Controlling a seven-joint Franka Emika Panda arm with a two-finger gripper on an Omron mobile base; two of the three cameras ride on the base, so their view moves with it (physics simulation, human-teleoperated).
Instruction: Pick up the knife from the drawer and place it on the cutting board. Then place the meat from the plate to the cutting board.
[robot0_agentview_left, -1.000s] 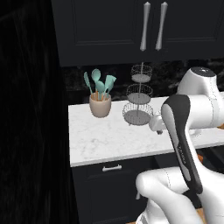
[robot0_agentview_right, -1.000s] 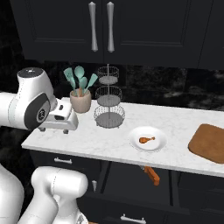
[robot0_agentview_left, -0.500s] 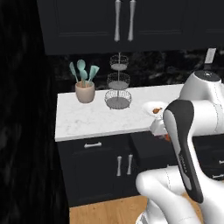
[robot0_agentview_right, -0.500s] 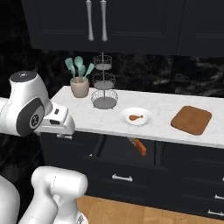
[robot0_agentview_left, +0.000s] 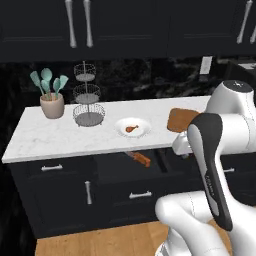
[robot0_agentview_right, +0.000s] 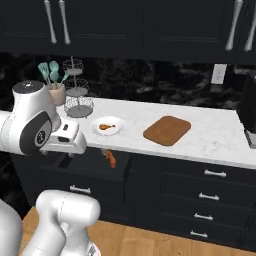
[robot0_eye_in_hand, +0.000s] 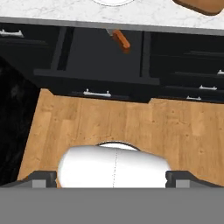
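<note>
The hand (robot0_eye_in_hand: 112, 177) hung wide open and empty, well short of the drawer (robot0_eye_in_hand: 103, 52). The knife (robot0_eye_in_hand: 120, 39) lay inside it, under the counter (robot0_agentview_left: 65, 137) edge. Fetching it came first: reach down, then close on the handle.

A home kitchen: a white marble counter (robot0_agentview_left: 65, 137) over black drawers, dark wall cabinets (robot0_agentview_right: 150, 25) with silver bar handles, a pale crock of teal spatulas (robot0_agentview_left: 51, 97), warm wooden floor (robot0_eye_in_hand: 131, 127).
</note>
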